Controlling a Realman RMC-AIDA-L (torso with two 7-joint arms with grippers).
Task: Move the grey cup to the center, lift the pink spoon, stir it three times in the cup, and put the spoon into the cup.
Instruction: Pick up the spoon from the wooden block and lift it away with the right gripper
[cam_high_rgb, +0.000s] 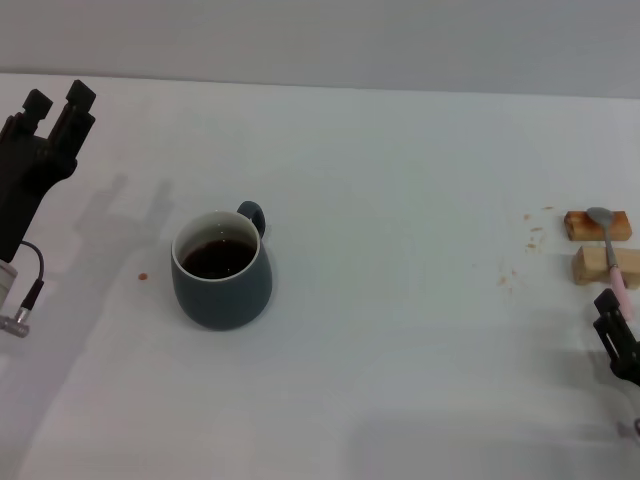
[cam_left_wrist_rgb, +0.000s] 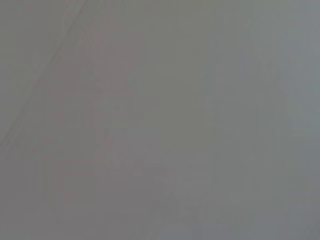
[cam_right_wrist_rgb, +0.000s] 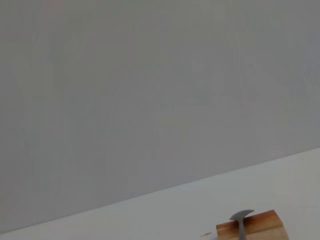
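The cup (cam_high_rgb: 221, 270) stands on the white counter (cam_high_rgb: 400, 330), left of the middle, its handle turned toward the far side and dark liquid inside. It looks not yet moved to the centre, so I judge the first step is the one in hand.

The left claw (cam_high_rgb: 58, 106) hangs raised at the far left, well apart from the cup, with its two fingers parted and nothing between them. The right claw (cam_high_rgb: 612, 322) shows only at the right edge, just beside the spoon's handle end; I cannot tell whether it is open or closed.

The spoon (cam_high_rgb: 610, 250) lies across two wooden blocks (cam_high_rgb: 598, 245) at the far right, bowl on the farther block, pink handle reaching past the nearer one toward the robot.

Next, I think, the left claw must come down and across to the cup, grip it and carry it gently toward the middle without slopping the liquid.

Count: one cup, one spoon, two blocks, two claws. A small brown spot (cam_high_rgb: 143, 277) marks the counter left of the cup, and crumbs (cam_high_rgb: 530, 240) lie beside the blocks.
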